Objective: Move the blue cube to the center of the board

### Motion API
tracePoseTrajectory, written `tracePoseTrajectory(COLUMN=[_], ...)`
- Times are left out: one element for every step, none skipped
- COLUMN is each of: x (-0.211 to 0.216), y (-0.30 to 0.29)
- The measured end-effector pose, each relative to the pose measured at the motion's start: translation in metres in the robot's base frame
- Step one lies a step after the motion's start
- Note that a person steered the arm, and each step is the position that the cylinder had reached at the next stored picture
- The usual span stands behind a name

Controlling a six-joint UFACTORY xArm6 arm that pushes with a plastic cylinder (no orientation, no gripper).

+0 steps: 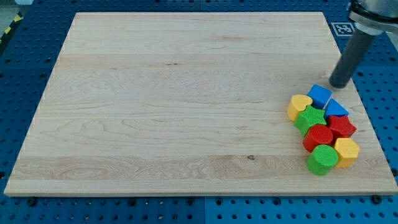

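A pale wooden tabletop [186,93] fills most of the frame, lying on a blue perforated base [25,50] that shows along every edge. A black-and-white square marker [342,28] sits just off the board's upper right corner, and a strip of yellow-and-black tape [9,26] shows at the upper left of the frame.

All 8 blocks are bunched in 1 tight cluster at the lower right of the frame, close to the board's right edge. The blue cube [319,96] is the topmost block of the cluster, far from the board's middle. Just below and right of it lies a blue triangle [336,107]. To the cube's lower left is a yellow heart [299,106], and beside that a green star-like block [311,118]. A red star-like block [341,126] sits below the blue triangle, a red rounded block [318,136] to its left. At the bottom of the cluster are a yellow hexagon [346,151] and a green cylinder [322,160], side by side.

The dark rod comes down from the upper right corner of the frame. My tip [339,84] rests on the board just above and right of the blue cube, very near it; I cannot tell whether it touches. The tool is a plain rod, with nothing to open, close or clamp.
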State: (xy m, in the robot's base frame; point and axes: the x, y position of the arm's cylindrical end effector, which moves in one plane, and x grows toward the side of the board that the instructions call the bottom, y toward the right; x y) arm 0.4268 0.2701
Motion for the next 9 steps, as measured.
tracePoseTrajectory(x=[0.031,0.047,0.047,0.043,0.033,0.031,0.025,0.019,0.014], y=[0.007,0.007,0.007,-0.001,-0.024,-0.058,-0.099,-0.139,-0.174])
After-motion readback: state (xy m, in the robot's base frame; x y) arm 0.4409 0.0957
